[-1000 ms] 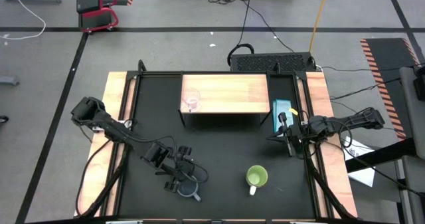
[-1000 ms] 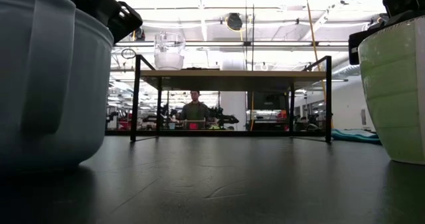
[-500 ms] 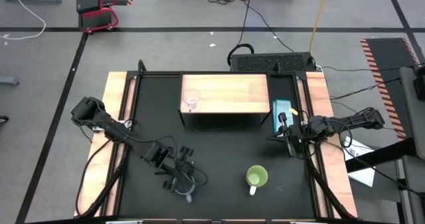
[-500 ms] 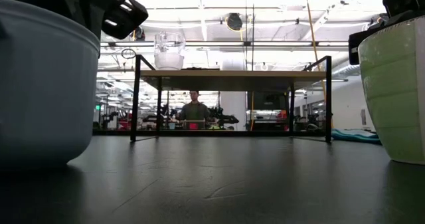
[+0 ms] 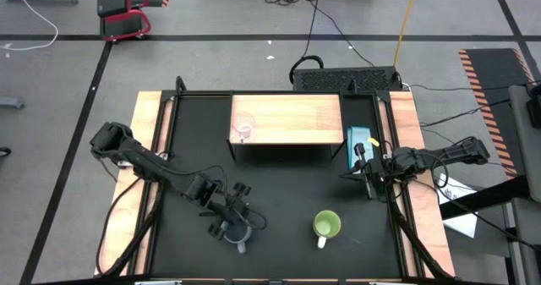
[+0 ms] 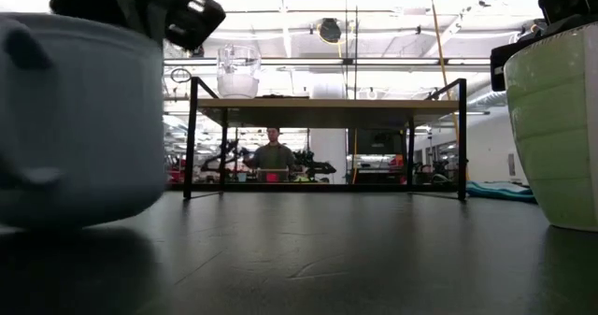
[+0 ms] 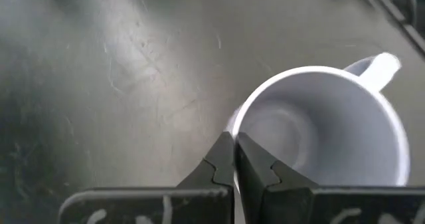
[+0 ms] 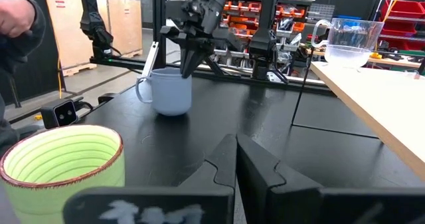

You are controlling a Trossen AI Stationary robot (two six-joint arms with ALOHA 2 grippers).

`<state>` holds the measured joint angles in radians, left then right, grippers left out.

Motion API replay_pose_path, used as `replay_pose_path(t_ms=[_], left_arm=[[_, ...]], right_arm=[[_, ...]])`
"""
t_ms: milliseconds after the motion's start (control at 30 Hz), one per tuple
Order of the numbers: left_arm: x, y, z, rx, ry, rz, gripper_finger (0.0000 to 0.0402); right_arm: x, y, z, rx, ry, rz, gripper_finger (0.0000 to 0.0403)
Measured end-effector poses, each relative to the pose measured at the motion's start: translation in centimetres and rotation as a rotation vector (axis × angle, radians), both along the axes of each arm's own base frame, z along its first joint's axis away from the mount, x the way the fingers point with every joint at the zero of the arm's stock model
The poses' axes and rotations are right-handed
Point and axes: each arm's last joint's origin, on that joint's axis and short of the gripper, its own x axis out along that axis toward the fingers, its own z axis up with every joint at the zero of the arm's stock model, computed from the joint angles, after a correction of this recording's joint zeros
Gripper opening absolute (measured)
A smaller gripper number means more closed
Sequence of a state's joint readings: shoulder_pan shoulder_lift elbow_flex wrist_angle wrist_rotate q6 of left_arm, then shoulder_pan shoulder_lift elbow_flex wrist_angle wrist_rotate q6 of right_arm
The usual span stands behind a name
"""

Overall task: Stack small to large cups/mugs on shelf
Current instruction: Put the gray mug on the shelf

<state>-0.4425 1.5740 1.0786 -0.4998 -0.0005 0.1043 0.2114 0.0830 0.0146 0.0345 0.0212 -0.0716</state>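
Observation:
The grey-blue mug [image 5: 238,234] [image 8: 169,91] is near the table's front edge, left of centre, with my left gripper [image 5: 232,228] [image 7: 236,161] shut on its rim. The lime-green mug [image 5: 326,225] stands upright on its base on the black table, to the right of the grey-blue mug. A small clear glass cup [image 5: 244,128] [image 6: 238,72] stands on the left end of the light-wood shelf [image 5: 296,120]. My right gripper [image 5: 365,177] [image 8: 236,151] waits shut at the table's right side, level and holding nothing. My left gripper pinches the grey-blue mug's rim [image 7: 234,127] on the side away from the handle [image 7: 378,68], one finger inside the mug and one outside. The fingers slant down from the table's left. The mug stays mouth up; whether its base is clear of the table, I cannot tell.
A teal box [image 5: 359,139] lies by the shelf's right end, close to my right gripper. Light-wood strips [image 5: 148,150] run along both table sides. A person sits far behind the table [image 6: 273,156], and a person's hand [image 8: 16,18] shows beyond the front edge.
My left gripper has shut on the grey-blue mug's rim and rolled about its own axis. The mug has turned with it: in the low view its handle has swung from the near face round to the mug's left side.

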Motion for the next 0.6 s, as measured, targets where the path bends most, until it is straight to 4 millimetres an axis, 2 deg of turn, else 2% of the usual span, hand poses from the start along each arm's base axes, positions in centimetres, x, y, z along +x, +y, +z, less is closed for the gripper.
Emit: replay_pose_path(t_ms=[300,467,600], left_arm=[[0.6,1.3,0.4,-0.048,-0.014,-0.017,0.0001],[0.6,1.3,0.5,-0.039,-0.023,-0.038,0.0001],[0.2,1.3,1.5,-0.046,-0.062,-0.052,0.0001]], right_arm=[[0.0,0.0,0.0,-0.001,0.002,0.000,0.0000],[0.0,0.0,0.0,-0.001,0.003,0.000,0.0000],[0.0,0.0,0.0,-0.001,0.002,0.000,0.0000]])
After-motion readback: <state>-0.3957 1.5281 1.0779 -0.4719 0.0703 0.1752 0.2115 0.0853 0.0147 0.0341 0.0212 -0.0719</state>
